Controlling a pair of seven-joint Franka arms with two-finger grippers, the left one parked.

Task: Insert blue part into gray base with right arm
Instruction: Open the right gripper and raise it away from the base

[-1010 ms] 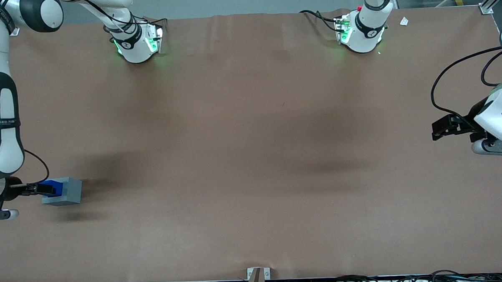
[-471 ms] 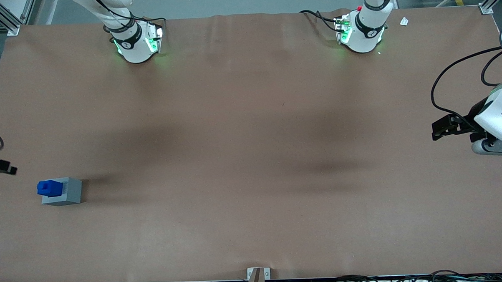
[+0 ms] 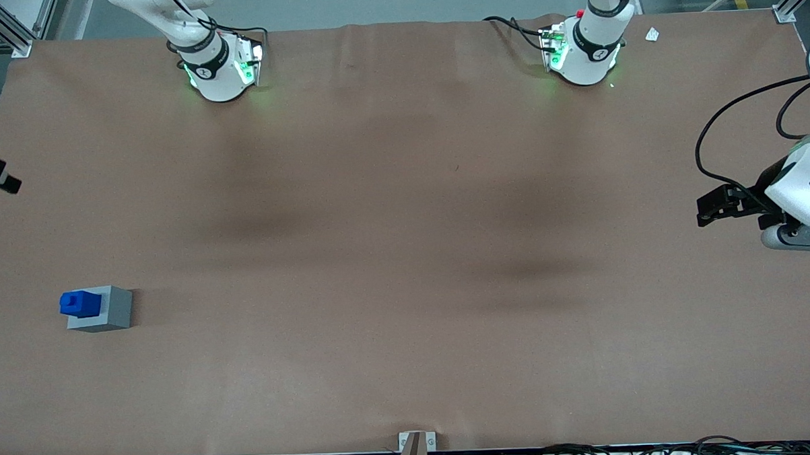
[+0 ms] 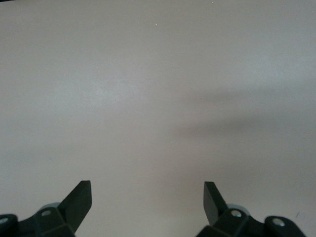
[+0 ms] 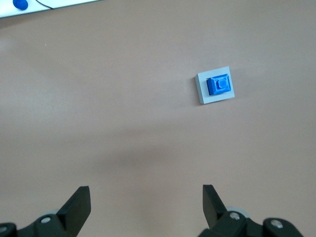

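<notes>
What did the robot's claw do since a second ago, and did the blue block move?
The black two-finger claw let go of the small bright blue plastic block and pulled up and away, farther from the front camera; it now hangs open, well clear. The blue block stayed seated in the light gray plastic cube, which did not shift.

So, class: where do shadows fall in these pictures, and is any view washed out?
Front view: soft dark patches on the table, and a faint shadow beside the gray base holding the blue part. Right wrist view: a dim smudge above the open gripper. Left wrist view: pale, washed out.
</notes>
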